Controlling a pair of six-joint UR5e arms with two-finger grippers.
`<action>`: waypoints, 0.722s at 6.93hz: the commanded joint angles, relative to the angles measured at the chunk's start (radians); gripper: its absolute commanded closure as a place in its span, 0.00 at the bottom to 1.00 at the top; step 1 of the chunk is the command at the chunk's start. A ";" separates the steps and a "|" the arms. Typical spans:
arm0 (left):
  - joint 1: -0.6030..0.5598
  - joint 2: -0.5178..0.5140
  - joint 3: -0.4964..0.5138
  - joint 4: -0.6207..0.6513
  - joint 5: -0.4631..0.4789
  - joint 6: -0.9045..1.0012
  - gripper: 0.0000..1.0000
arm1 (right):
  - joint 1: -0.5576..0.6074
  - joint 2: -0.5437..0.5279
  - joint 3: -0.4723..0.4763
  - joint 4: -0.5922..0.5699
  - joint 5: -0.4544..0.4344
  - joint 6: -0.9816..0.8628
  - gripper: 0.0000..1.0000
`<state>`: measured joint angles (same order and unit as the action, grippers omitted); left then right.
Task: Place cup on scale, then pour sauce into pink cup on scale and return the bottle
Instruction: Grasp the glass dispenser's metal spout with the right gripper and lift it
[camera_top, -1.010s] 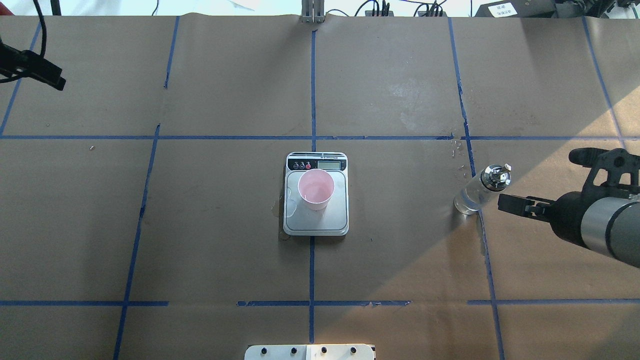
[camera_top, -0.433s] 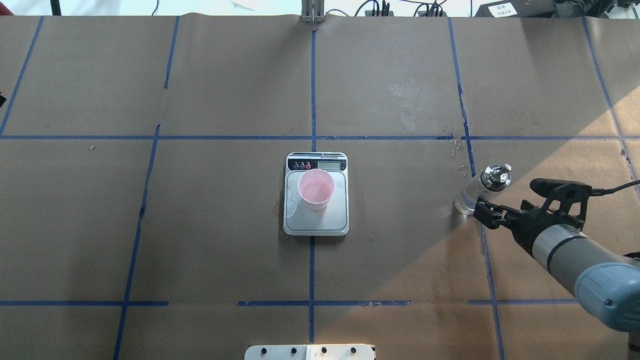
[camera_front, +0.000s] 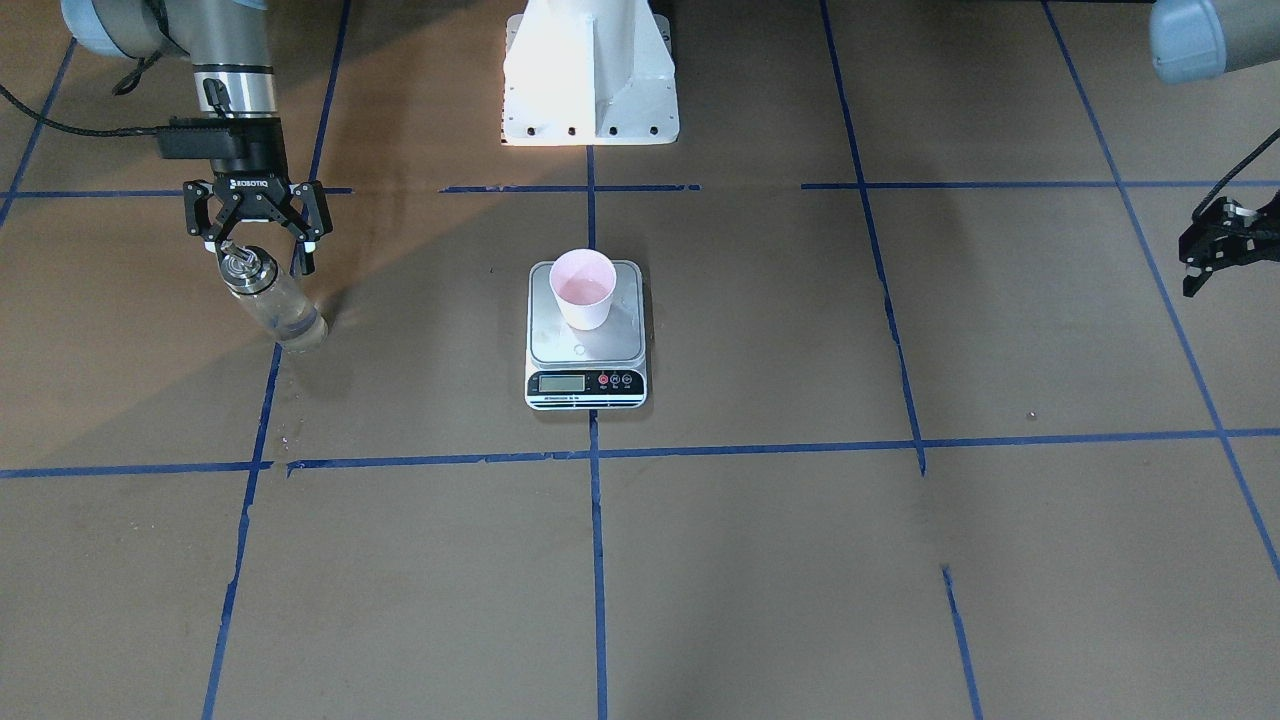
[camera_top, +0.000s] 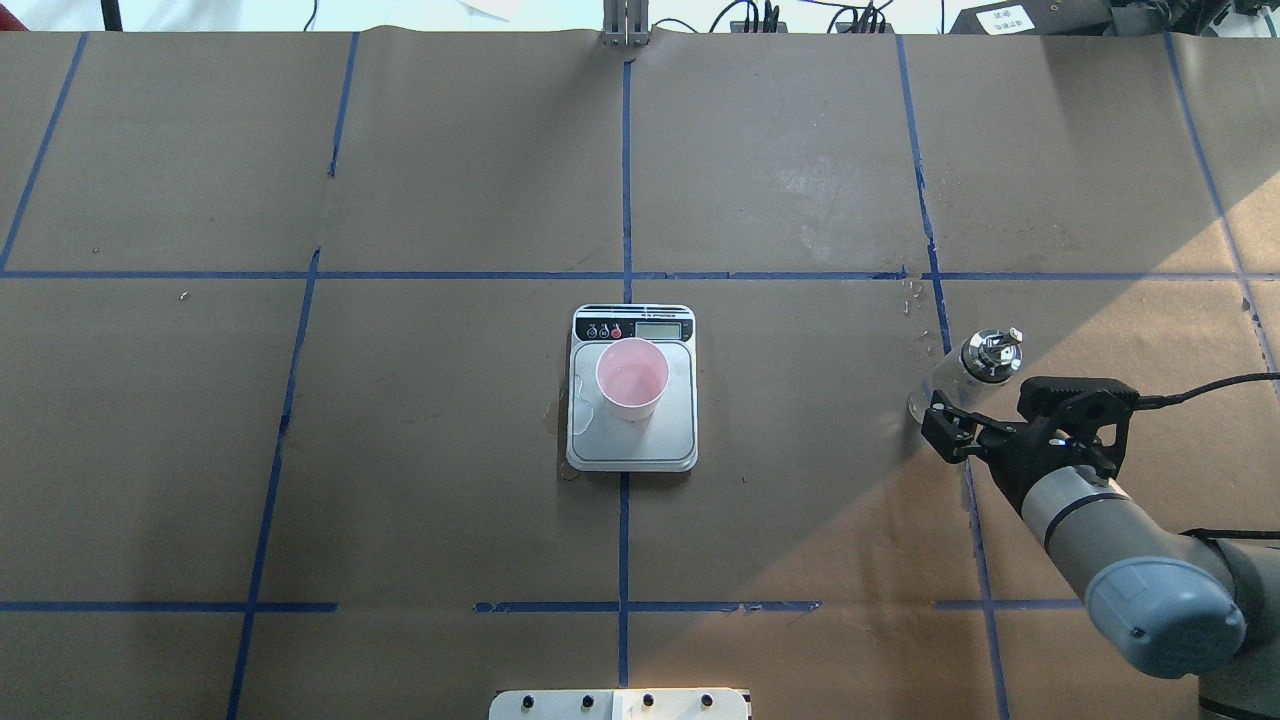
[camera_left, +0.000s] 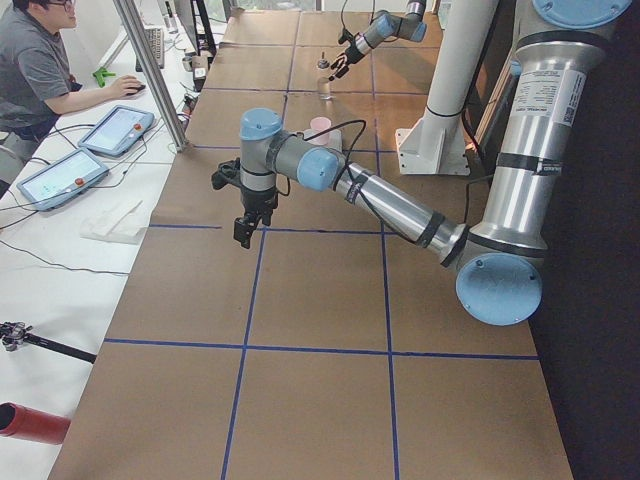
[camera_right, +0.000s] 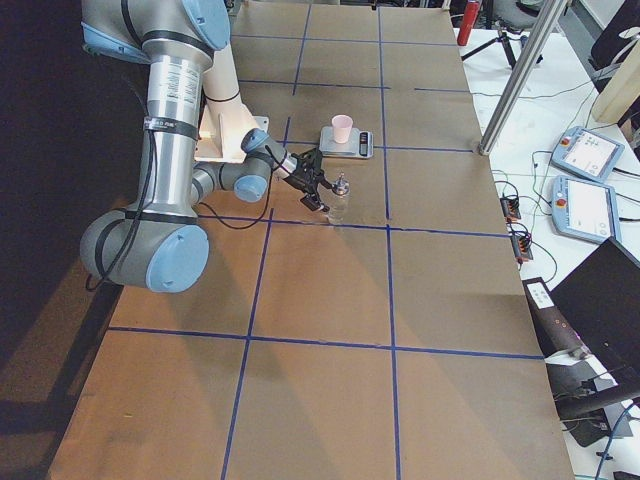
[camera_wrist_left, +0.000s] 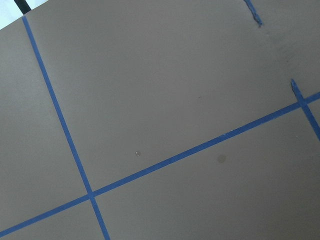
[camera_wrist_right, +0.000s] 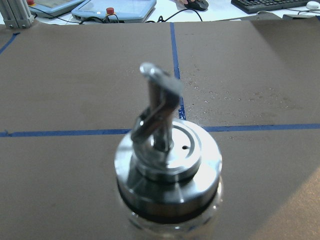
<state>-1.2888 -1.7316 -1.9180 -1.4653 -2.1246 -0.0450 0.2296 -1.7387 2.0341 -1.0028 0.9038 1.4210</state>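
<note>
While I am watching the feeds from my desk, I am logging this:
Bottle (camera_front: 283, 312): standing on the table (camera_front: 800, 560) at the left of the front view, with clear sauce (camera_front: 298, 328) showing low in the glass.
Right gripper (camera_front: 258, 262): hanging over that metal collar with its fingers spread apart on either side, clamping nothing (contact is too fine to judge).
Cup (camera_front: 583, 287): sitting on the scale (camera_front: 600, 346), frame centre.
Left gripper (camera_front: 1215, 245): hovering at the right edge; its fingers are set wide open.
</note>
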 joint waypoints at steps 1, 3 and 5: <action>-0.001 0.000 0.001 -0.006 0.000 -0.004 0.00 | -0.015 0.074 -0.110 0.001 -0.097 -0.004 0.00; -0.001 0.000 0.001 -0.006 0.000 -0.004 0.00 | -0.018 0.077 -0.115 0.001 -0.118 -0.026 0.00; -0.001 -0.002 0.001 -0.006 0.000 -0.006 0.00 | -0.018 0.080 -0.126 0.001 -0.128 -0.027 0.00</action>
<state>-1.2901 -1.7329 -1.9175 -1.4710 -2.1245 -0.0501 0.2121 -1.6601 1.9154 -1.0017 0.7812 1.3965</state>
